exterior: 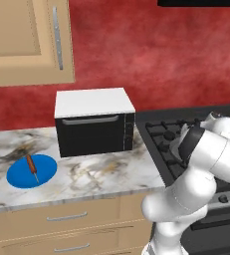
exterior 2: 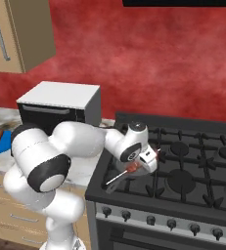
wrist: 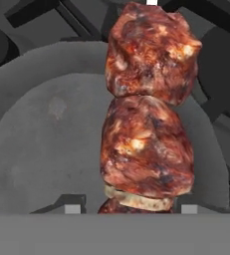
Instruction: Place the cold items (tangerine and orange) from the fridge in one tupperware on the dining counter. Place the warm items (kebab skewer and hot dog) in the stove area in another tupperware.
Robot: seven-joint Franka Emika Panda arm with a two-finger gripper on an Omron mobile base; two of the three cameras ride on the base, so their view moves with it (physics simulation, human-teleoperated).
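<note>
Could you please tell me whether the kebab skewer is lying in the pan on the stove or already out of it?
In. The kebab skewer lies over the grey pan on the stove; whether it has been lifted, cannot tell.

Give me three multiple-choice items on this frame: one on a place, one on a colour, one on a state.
1. Where does the hot dog lie?
A. on the stove
B. on a plate on the counter
C. on top of the oven

2. What colour is the plate?
A. blue
B. white
C. green

3. How do the jaws of the gripper stand?
A. wide open above the counter
B. around the oven handle
C. either side of the kebab, over the pan

Answers:
1 B, the left base view shows it on the plate beside the oven.
2 A, the disc is plainly blue.
3 C, in the hand view both tips flank the meat above the grey pan.
</note>
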